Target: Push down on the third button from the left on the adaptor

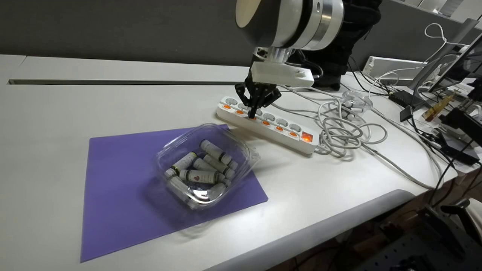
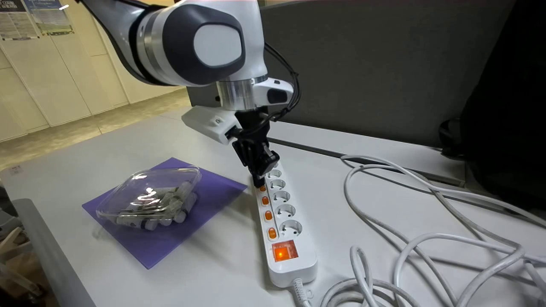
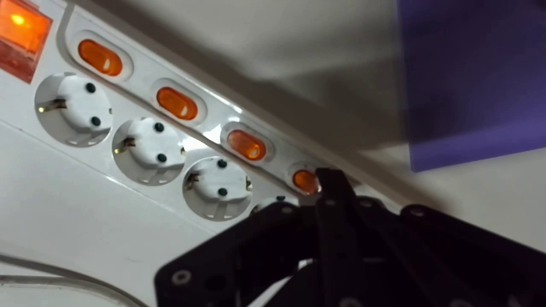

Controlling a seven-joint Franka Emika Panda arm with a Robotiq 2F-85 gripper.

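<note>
The adaptor is a long white power strip [image 1: 244, 122] with a row of orange buttons beside its sockets; it also shows in an exterior view [image 2: 294, 264] and the wrist view [image 3: 204, 128]. A red-orange main switch at one end is lit. My gripper [image 1: 252, 113] is shut and empty, pointing down with its fingertips at the third button [image 1: 253, 118] from the left. The fingertips also show in an exterior view [image 2: 258, 182]. In the wrist view the fingertips [image 3: 332, 175] cover part of that button [image 3: 304, 181]. I cannot tell whether they press it.
A clear plastic box [image 1: 207, 169] of small vials stands on a purple sheet [image 1: 120, 195] beside the strip. White cables [image 1: 340, 131] lie coiled at the strip's switch end. A dark partition [image 2: 362, 76] stands behind the table.
</note>
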